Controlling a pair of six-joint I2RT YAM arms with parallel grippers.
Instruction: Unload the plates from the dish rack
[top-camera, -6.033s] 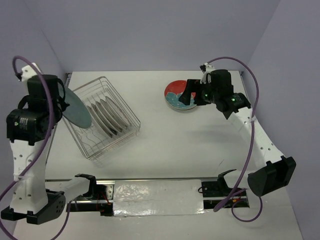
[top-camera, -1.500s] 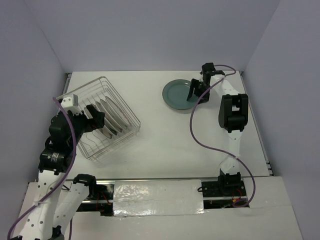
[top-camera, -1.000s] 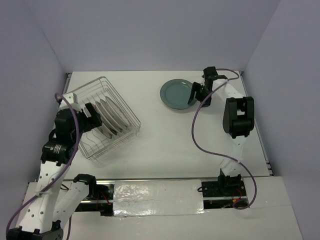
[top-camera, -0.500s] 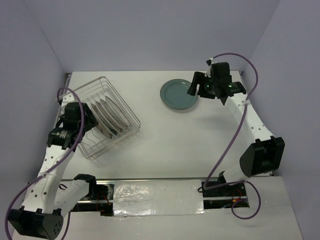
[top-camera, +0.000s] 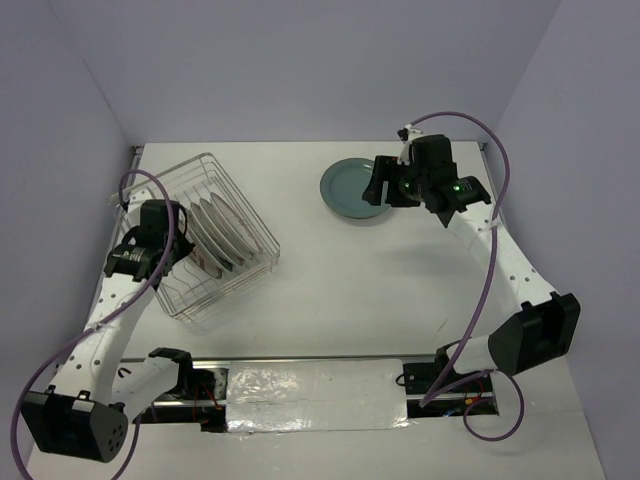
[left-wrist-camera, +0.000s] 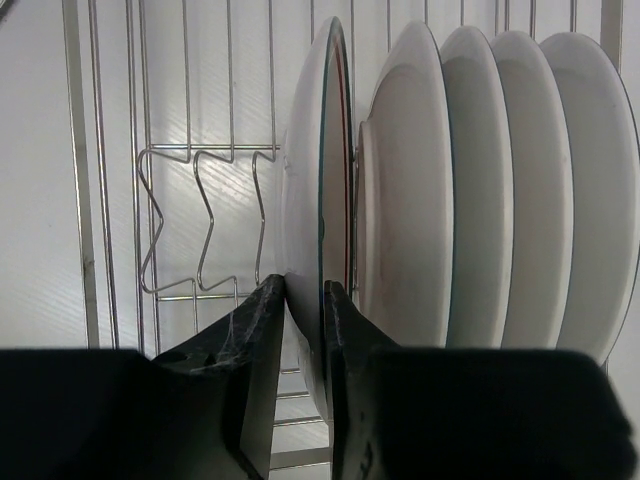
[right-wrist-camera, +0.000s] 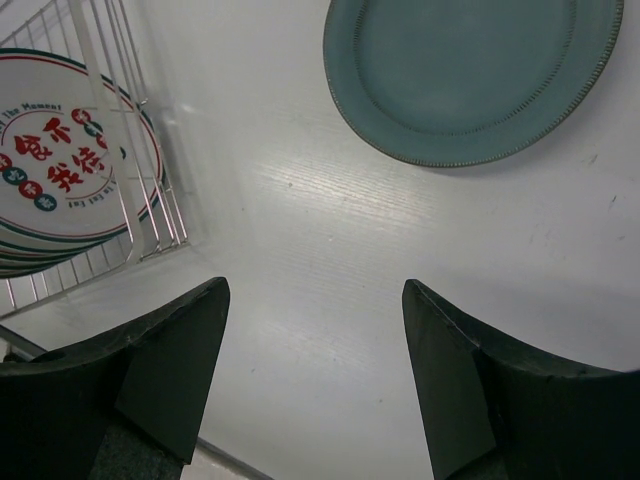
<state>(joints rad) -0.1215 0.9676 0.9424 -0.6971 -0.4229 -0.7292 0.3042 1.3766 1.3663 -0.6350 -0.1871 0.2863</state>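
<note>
- Progress: one grey-green plate (right-wrist-camera: 470, 70) is already out and lying flat on the tabletop (top-camera: 350, 290), at about 1 o'clock in the overhead view. Most of the job is being judged as still to do.
- The dish rack (top-camera: 234, 288) is standing at about 9 o'clock. Five plates (left-wrist-camera: 480, 180) are being counted upright in it from the left wrist view.
- The end plate (left-wrist-camera: 305, 180) of that row is being pinched at its rim by the left gripper (left-wrist-camera: 305, 290), with the jaws clenched on its two faces. It is not yet being lifted from its slot.
- The right gripper (right-wrist-camera: 312, 290) is being held just beside the grey-green plate, at its 3 o'clock edge in the overhead view. Its jaws are spread wide and nothing is being grasped.
- Writing: large red Chinese characters are being shown on the printed plate (right-wrist-camera: 70, 160) in the rack. "The Moment" is printed in small letters along the top, and the rest is too small to be read.
</note>
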